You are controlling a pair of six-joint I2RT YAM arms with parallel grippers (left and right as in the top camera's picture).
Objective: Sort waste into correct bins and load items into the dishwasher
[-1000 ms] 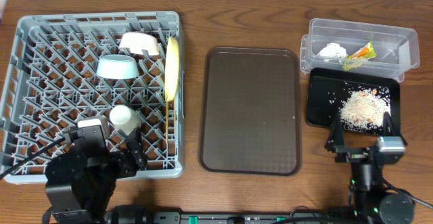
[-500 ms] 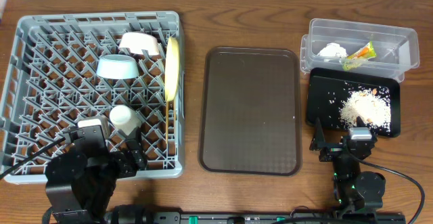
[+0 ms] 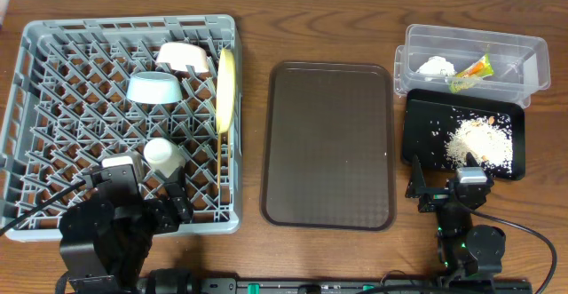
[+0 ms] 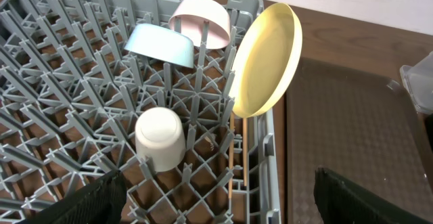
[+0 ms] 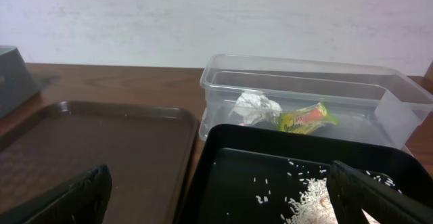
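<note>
The grey dish rack (image 3: 53, 107) holds the pinkish-white bowl (image 3: 184, 57), the light blue bowl (image 3: 153, 87), the yellow plate (image 3: 226, 85) on edge, the white cup (image 3: 162, 154) upside down and the chopsticks (image 3: 217, 165). My left gripper (image 3: 160, 196) is open and empty over the rack's near edge, just short of the cup (image 4: 160, 139). The clear tub (image 3: 515, 45) holds the tissue (image 3: 435, 65) and the wrapper (image 3: 470, 74). The black tray (image 3: 422, 139) holds the rice scraps (image 3: 479, 141). My right gripper (image 3: 442, 177) is open and empty at the black tray's near edge (image 5: 237, 163).
The brown serving tray (image 3: 330, 143) lies empty between the rack and the bins. Bare wooden table (image 3: 253, 27) shows around them. The rack's left half has free pegs.
My right arm has shifted left along the black tray's near edge, then stayed still. The left arm and all the objects have not moved.
</note>
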